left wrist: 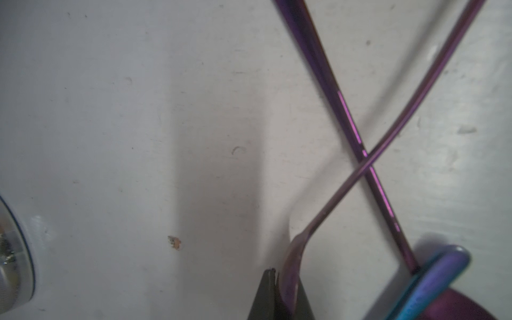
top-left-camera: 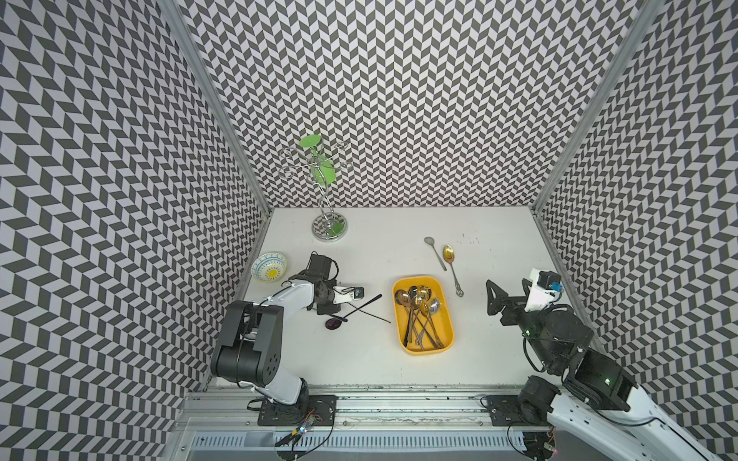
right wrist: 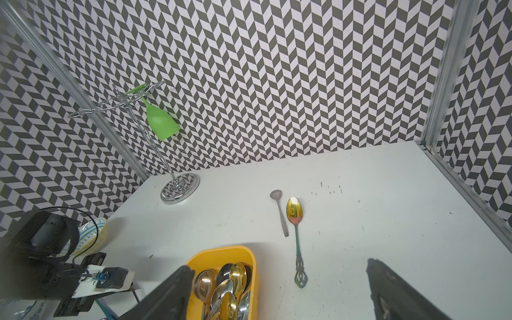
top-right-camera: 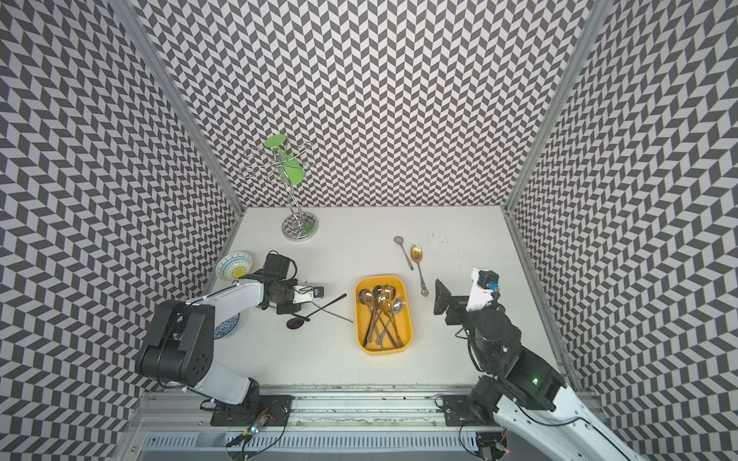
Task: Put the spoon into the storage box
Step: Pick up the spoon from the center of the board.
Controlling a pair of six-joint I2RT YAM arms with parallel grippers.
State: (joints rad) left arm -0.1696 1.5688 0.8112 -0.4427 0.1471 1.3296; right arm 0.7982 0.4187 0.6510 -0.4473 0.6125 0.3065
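Left pincer (left wrist: pixel 285 279): clenched on bowl end of held purple spoon (left wrist: pixel 340 193), toward left edge of table (top-left-camera: pixel 359 359); crossed with second purple spoon (left wrist: pixel 349 116), so lift probably first.
Storage box (top-left-camera: pixel 423 352): mid-table, spoons already inside.
Right pincer (right wrist: pixel 279 266): released, empty, right of box.
Gold spoon (right wrist: pixel 294 214), silver spoon (right wrist: pixel 280 213): beyond box, toward far edge.

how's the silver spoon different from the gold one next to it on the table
The silver spoon is shorter; the gold spoon is clearly longer. The silver spoon is dull grey all over with a plain handle; the gold spoon has a shiny gold bowl and a greenish handle ending in ornate openwork. Both lie flat on the table, side by side, bowls toward the back wall, outside the yellow box.
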